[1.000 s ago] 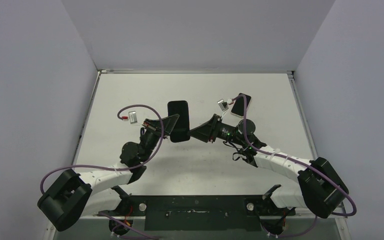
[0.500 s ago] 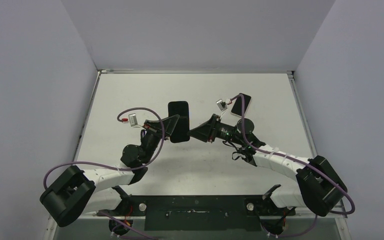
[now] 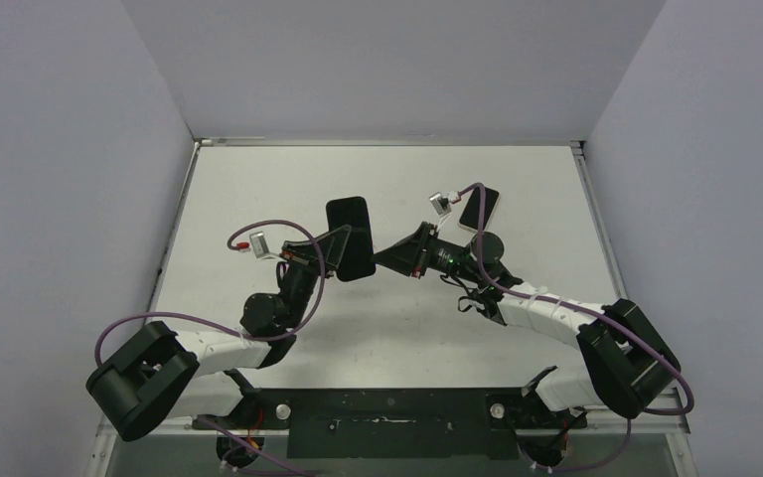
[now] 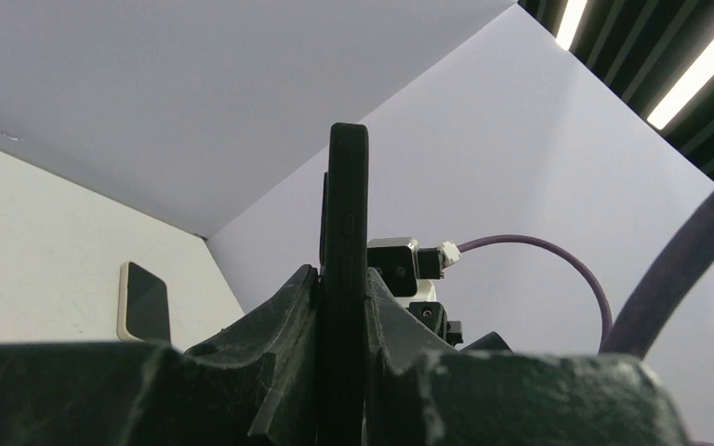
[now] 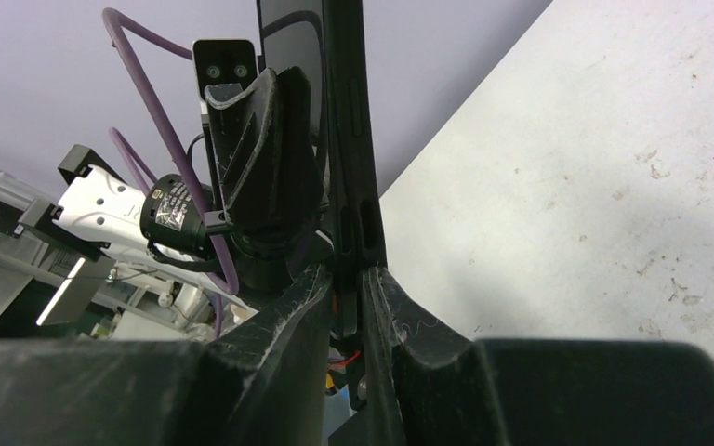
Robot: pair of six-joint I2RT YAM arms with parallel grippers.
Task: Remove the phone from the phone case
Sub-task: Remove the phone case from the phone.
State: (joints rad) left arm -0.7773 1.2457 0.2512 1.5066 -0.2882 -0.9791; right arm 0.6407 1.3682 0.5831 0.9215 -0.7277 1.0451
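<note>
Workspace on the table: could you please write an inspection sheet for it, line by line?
Surface: white table, lightly scuffed.
Job's things: black cased phone, held above the table between both grippers.
Clutter: second phone, lying flat at the far right.
Grippers: left gripper and right gripper are both shut on the cased phone, from opposite sides.
Cables: purple cables loop off both arms.
Surroundings: plain walls on three sides; ceiling lights overhead and equipment beyond the table also seen.

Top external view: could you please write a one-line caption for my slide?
The left pincer and right pincer both grip one black phone case, held above the white table.
</note>
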